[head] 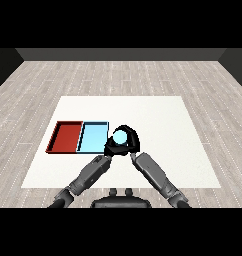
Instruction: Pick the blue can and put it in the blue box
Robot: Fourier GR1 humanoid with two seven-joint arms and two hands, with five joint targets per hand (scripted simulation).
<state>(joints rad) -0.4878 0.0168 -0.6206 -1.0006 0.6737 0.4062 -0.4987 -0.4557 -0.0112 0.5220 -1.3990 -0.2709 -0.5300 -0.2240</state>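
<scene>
Blue can point(121, 136): held just above the worktop point(158, 120), right of the trays, seen from above as a pale blue round top.
Red tray point(65, 136): far left, touching its neighbour along one side.
Blue tray point(94, 137): just left of the can, nothing visible inside.
Left hand point(112, 148): at the can's near-left side, black fingers curled against it.
Right hand point(132, 141): arched over the can's far and right side, fingers wrapped round it.
Handling: likely light, rigid and smooth-walled, so liable to slip; best held round the middle of its wall and kept upright.
Remaining: a short carry leftward, then setting it down inside the blue tray.
</scene>
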